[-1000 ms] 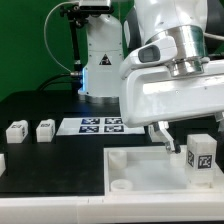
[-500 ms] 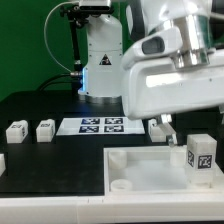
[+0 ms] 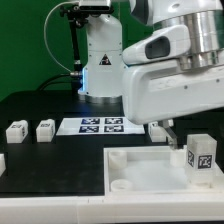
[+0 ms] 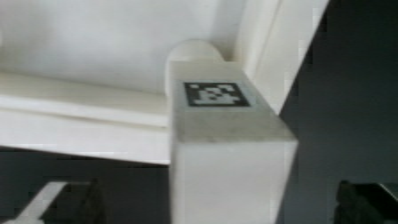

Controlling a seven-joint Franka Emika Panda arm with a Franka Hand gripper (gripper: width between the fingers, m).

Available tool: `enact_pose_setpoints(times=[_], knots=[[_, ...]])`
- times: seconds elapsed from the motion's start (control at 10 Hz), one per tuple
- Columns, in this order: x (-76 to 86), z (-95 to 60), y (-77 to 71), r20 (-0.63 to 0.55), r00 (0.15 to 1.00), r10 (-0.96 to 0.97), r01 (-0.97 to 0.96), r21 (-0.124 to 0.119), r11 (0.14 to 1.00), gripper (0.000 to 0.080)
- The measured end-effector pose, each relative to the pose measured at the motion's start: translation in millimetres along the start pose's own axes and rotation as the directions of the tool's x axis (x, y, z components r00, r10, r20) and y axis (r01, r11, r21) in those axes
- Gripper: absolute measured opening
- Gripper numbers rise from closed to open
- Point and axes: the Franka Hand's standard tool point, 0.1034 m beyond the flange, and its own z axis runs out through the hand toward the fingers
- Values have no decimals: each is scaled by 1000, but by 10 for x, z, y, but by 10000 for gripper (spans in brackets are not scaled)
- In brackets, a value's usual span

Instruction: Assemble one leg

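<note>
Gripper (image 4: pixel 212 200) has shifted toward exterior view's right, upper right of frame. Leg (image 4: pixel 222 130) sits between spread fingers (image 4: pixel 54 200), untouched. Lined up; lowering looks next.

The arm (image 3: pixel 170 75) reaches down steeply, its end effector (image 4: pixel 210 203) pointing downward with fingers (image 4: pixel 50 200) spread wide apart

A robotics lab: a white robot arm (image 3: pixel 101 55) at a black desk (image 3: pixel 40 105), against a green backdrop (image 3: pixel 20 45), beside a tagged marker board (image 3: pixel 100 125).
</note>
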Motion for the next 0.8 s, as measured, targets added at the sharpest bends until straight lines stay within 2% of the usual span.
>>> enact_pose_setpoints(times=[0.1, 0.2, 0.3, 0.5, 0.6, 0.7, 0.8], knots=[[18, 33, -22, 78, 997, 0, -1, 17, 1000, 649], [40, 97, 4, 91, 996, -1, -1, 22, 1000, 649], [61, 126, 42, 48, 999, -15, 14, 16, 1000, 649], [41, 137, 25, 57, 998, 28, -29, 15, 999, 627], [40, 141, 24, 57, 998, 41, -42, 16, 999, 445], [38, 141, 39, 58, 985, 162, -163, 10, 987, 445], [33, 145, 76, 59, 964, 259, -260, 3, 966, 309]])
